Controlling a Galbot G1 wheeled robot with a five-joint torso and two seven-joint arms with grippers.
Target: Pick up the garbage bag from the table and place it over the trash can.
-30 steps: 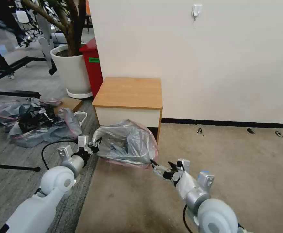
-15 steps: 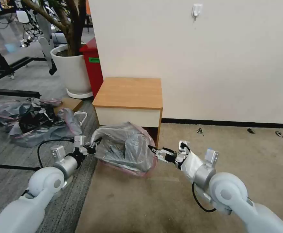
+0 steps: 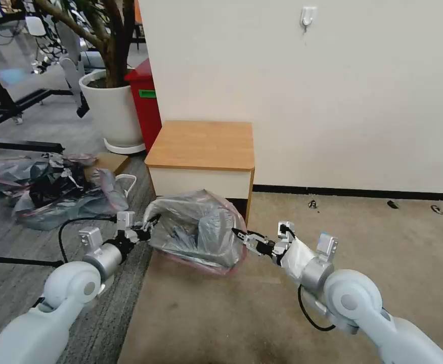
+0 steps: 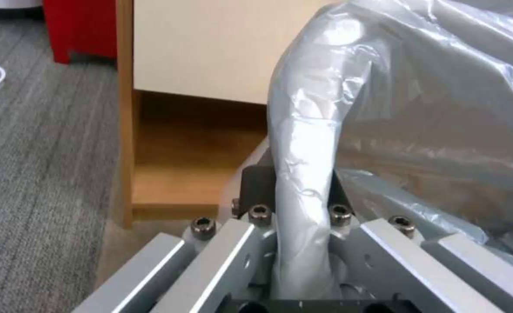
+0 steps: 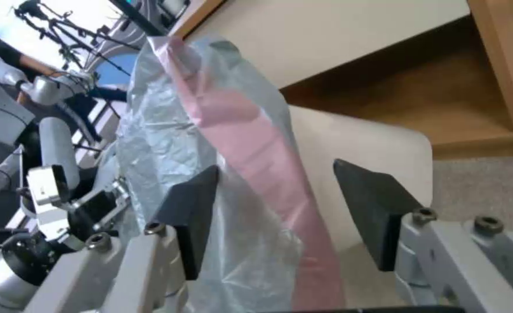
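Carpeted floor fronts the worktop (image 3: 201,144), where the garbage bag (image 3: 196,230) now drapes the trash can (image 5: 363,143). Left claw (image 3: 143,230) stays clenched on its edge; right claw (image 3: 241,236), risen to the pink band, spreads open around it.

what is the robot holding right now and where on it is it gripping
The left tool is shut on a bunched fold at the garbage bag's left edge. The right tool is open around the bag's pink band, gripping nothing.

Garbage bag (image 3: 196,227) over trash can (image 5: 360,148), before table (image 3: 201,144); bag heap (image 3: 49,187) left.
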